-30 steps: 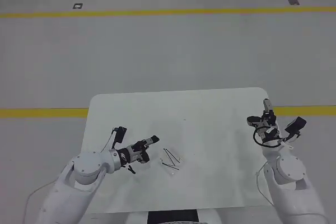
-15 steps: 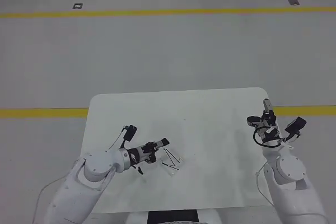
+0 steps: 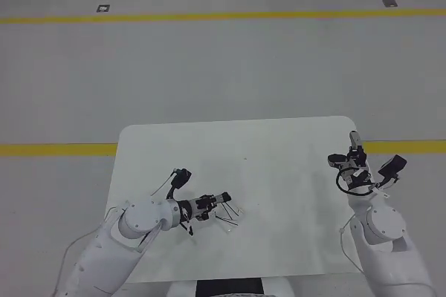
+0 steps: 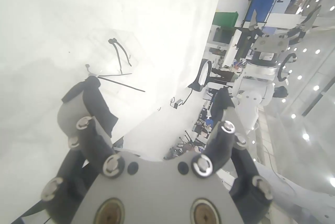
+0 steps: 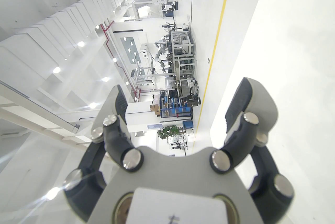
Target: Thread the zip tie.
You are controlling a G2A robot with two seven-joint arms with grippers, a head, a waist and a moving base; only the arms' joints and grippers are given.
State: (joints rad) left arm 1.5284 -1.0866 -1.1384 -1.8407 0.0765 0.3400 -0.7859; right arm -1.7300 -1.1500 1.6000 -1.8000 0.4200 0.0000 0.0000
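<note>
Top view and wrist views: left gripper (image 3: 223, 198) spread wide beside loose zip ties (image 3: 227, 212) on a white table (image 3: 297, 148); right gripper (image 3: 345, 148) well apart at the table's edge.

From the left wrist view we see the left gripper's (image 4: 155, 89) fingers (image 4: 96, 102) wide apart and holding nothing. The zip ties (image 4: 119, 70) lie flat just beyond one fingertip, the nearest head almost touching it. That tie's strap runs crosswise toward the open gap rather than along the fingers. We judge the left arm far nearer to them. The right gripper (image 5: 180, 97) is also wide open and empty. The ties are thin and overlapping, so we cannot count them or match heads to straps.
</note>
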